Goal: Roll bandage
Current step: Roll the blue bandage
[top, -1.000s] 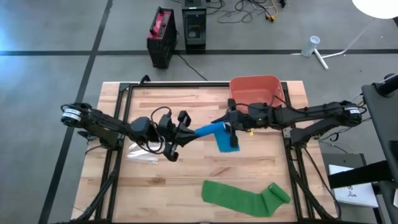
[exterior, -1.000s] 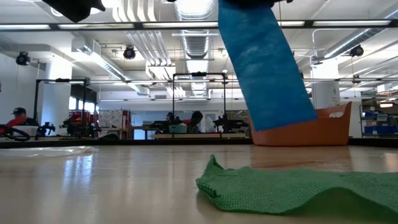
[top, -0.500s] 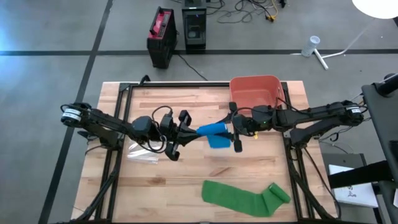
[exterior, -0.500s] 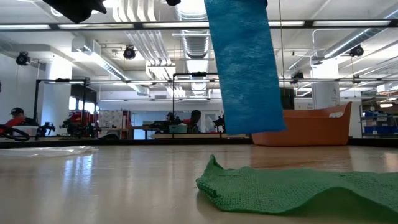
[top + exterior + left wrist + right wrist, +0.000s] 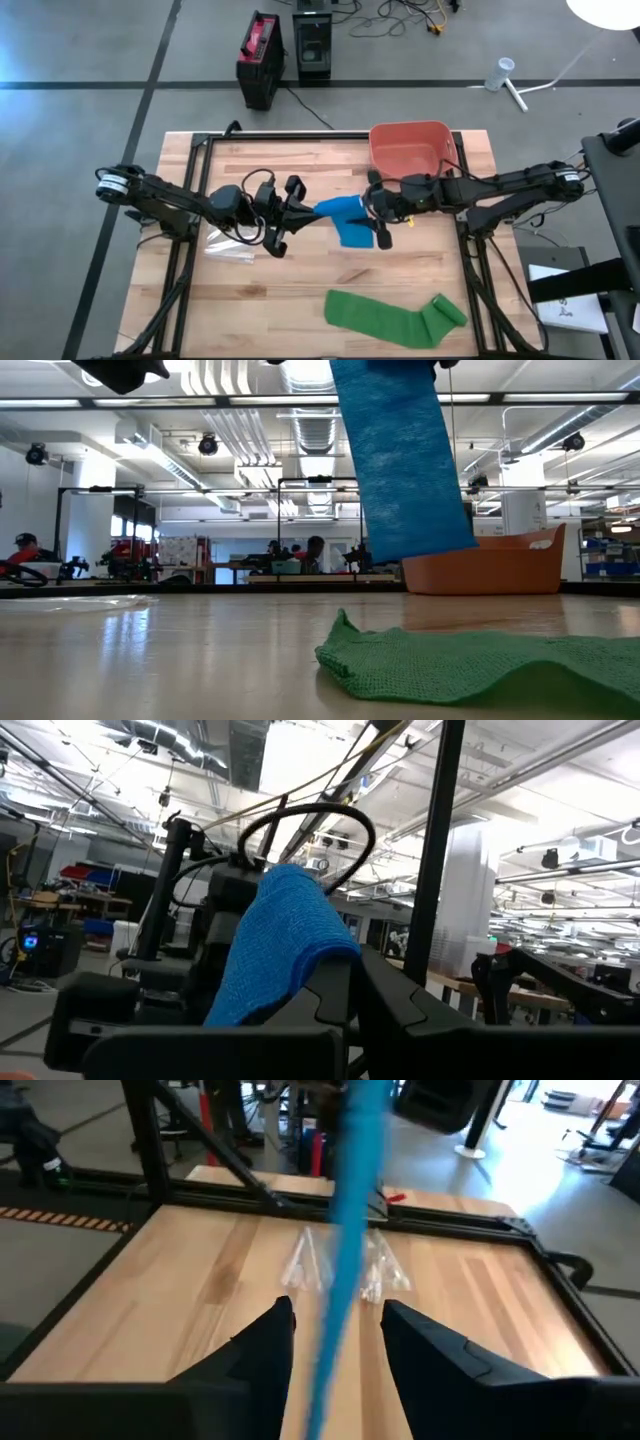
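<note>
Bandage of green colour lies flat on the wooden table at about 5 o'clock, near the front edge, partly unrolled with one end folded; in the low view it is the nearest thing. At 9 o'clock from the centre of the table a clear plastic wrapper lies beside the left arm.

Above the middle of the table hangs the blue bandage, not touching the wood. The left gripper is clamped together on one end of it; in the left wrist view the blue cloth is draped over the dark fingers. The right gripper is just at 3 o'clock of the strip, with its fingers apart and the strip passing between them; whether they touch it, I cannot tell. In the low view the strip hangs down, slightly tilted.

Farther, at 1 o'clock, an orange basket stands at the back edge of the table.
</note>
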`<state>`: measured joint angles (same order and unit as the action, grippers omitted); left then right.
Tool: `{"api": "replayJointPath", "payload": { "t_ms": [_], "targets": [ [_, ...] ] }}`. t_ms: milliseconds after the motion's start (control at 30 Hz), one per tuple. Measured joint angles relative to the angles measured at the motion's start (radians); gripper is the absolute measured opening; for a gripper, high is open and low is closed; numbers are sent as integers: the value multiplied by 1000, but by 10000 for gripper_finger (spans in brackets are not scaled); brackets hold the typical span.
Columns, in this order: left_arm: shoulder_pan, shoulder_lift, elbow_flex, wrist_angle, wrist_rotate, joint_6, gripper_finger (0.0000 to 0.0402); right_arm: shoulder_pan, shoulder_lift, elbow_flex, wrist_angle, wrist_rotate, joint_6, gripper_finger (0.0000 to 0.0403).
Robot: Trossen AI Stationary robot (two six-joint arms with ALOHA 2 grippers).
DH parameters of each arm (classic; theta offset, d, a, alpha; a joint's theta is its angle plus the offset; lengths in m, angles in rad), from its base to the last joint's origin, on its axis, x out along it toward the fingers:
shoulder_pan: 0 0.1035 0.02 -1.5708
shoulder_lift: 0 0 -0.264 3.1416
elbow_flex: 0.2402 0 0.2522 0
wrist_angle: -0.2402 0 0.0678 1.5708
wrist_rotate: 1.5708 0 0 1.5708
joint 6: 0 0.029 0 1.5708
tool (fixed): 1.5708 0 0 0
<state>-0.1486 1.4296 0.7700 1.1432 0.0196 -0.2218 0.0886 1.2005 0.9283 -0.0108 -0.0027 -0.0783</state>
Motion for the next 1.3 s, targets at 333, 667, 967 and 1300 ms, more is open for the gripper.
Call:
{"api": "replayJointPath", "payload": {
  "t_ms": [333, 667, 967, 1300],
  "targets": [
    [2, -5, 0, 0, 0, -3, 0, 5, 30, -1, 2, 5, -19, 85],
    [7, -64, 0, -39, 0, -13, 0, 47, 21, 0, -28, 3, -41, 5],
    [8, -136, 0, -142, 0, -53, 0, 64, 16, -1, -59, 3, -33, 1],
    [19, -139, 0, -221, -12, 35, 0, 107, 16, 10, -59, -90, 13, 0]
  ]
}}
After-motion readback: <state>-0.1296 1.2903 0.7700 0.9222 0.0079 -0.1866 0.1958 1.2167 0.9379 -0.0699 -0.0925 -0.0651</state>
